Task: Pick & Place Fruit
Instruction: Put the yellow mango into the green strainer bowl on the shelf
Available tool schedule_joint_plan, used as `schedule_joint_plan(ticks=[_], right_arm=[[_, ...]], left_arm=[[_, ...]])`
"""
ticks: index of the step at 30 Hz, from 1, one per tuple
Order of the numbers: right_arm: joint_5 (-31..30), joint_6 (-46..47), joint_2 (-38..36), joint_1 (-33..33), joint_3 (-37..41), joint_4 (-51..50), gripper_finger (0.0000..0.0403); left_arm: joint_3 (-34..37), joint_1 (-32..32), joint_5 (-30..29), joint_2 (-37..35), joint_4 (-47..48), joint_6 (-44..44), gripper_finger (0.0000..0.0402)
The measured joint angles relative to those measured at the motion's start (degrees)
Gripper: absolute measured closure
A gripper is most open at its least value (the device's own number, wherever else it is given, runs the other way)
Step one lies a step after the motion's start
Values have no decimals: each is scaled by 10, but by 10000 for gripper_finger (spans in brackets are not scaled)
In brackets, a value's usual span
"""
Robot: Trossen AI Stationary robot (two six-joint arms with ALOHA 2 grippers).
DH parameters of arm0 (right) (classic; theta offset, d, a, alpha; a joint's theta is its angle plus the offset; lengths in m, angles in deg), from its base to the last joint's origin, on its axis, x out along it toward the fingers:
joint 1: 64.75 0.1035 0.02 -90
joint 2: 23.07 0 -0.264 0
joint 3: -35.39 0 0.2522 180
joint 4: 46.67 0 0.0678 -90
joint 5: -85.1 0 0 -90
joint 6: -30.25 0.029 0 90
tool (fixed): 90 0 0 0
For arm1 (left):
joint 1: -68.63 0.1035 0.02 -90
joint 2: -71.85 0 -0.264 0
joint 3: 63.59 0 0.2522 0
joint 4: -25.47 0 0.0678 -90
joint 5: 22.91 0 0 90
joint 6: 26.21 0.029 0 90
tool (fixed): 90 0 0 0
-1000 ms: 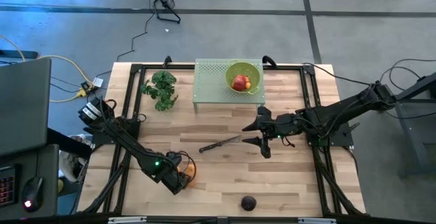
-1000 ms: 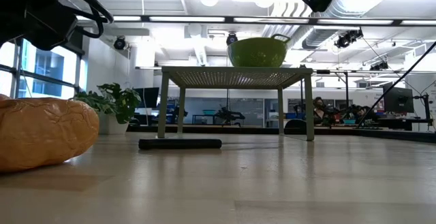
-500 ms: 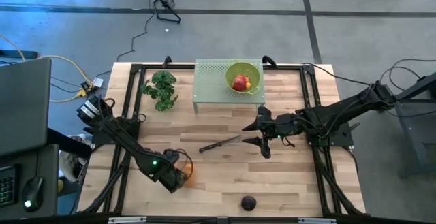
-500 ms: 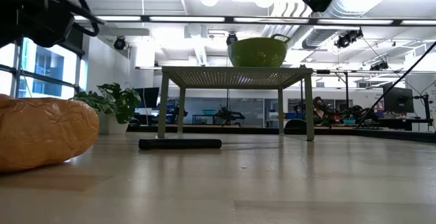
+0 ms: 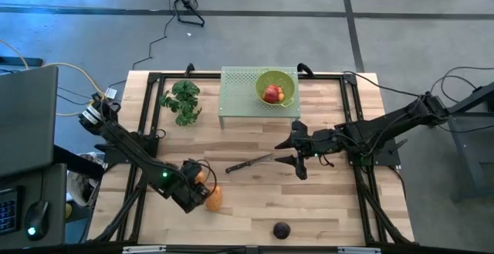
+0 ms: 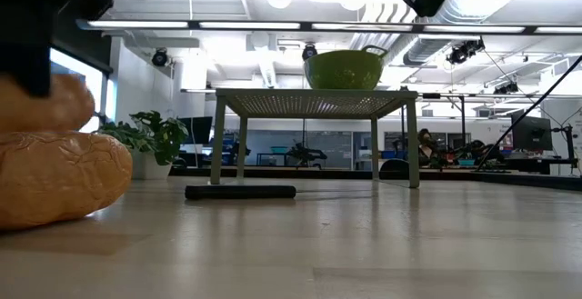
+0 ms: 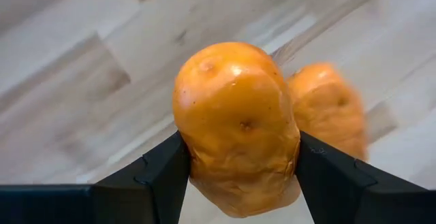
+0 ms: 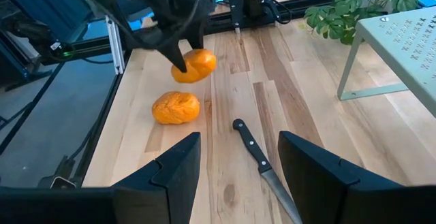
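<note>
At the near edge of the table a dark purple fruit (image 5: pixel 282 229) lies alone, untouched. A little farther in, on the left side, an orange fruit (image 5: pixel 214 198) rests on the wood, and just beside it the left gripper (image 5: pixel 197 188) is closed on a second orange fruit (image 7: pixel 236 125), held clear of the table; the left wrist view shows a finger pressed against each side of it, with the resting one close behind. Near the middle lies a knife (image 5: pixel 248 163), and beyond it the right gripper (image 5: pixel 298 151) hangs above the table with its fingers partly open, holding nothing. At the far side a green rack (image 5: pixel 239 92) carries a green bowl (image 5: pixel 286 79) in which a red apple (image 5: pixel 271 93) and a smaller yellow-orange piece already sit. A leafy plant (image 5: pixel 183 101) stands to the left of the rack.

As a judgement, the task is partly done: some fruit is in the bowl, one orange piece is in hand, and the other orange piece and the purple one are left.
</note>
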Motion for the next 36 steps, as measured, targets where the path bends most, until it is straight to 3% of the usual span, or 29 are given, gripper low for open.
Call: schedule_joint_plan(ticks=[18,22,28,36], right_arm=[[1,4,0,57,0,-73,213],[1,27,0,72,0,-92,213],[0,51,0,85,0,-123,213],[-2,50,0,99,0,-128,213]], left_arm=[[-2,20,-229,-134,-2,137,178],[-2,71,-228,-154,-29,209,178],[-2,184,-176,-165,-134,372,178],[-3,327,-63,-165,-274,545,178]])
